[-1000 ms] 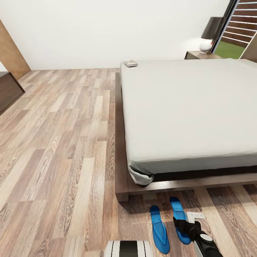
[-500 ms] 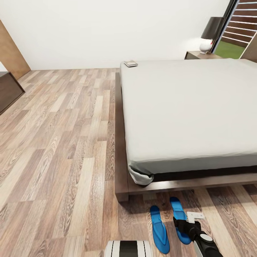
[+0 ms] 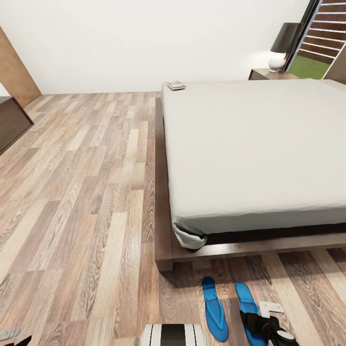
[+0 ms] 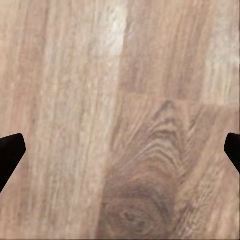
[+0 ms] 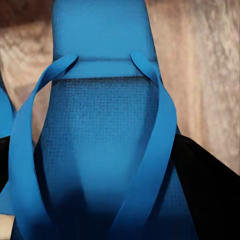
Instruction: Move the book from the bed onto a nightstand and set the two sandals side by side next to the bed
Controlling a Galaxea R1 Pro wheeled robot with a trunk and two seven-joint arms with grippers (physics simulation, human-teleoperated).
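Two blue sandals lie on the wood floor at the foot corner of the bed [image 3: 250,144]. The left sandal [image 3: 214,307] rests free. My right gripper [image 3: 258,321] is shut on the right sandal [image 3: 246,298]; in the right wrist view its blue sole and straps [image 5: 100,140] sit between the black fingers [image 5: 205,185]. The book [image 3: 176,85] lies on the far corner of the mattress. A dark nightstand [image 3: 266,74] stands beyond the bed. My left gripper [image 4: 120,150] hangs open over bare floor planks, with its tip at the head view's lower left corner [image 3: 14,338].
A lamp [image 3: 284,41] with a round white base stands on the nightstand. A dark cabinet [image 3: 12,120] sits at the far left wall. Open floor stretches to the left of the bed frame [image 3: 163,240]. My base [image 3: 173,334] is close to the sandals.
The right gripper pulled the right sandal back toward me and slightly right. The left gripper's tip has come into the head view's lower left corner.
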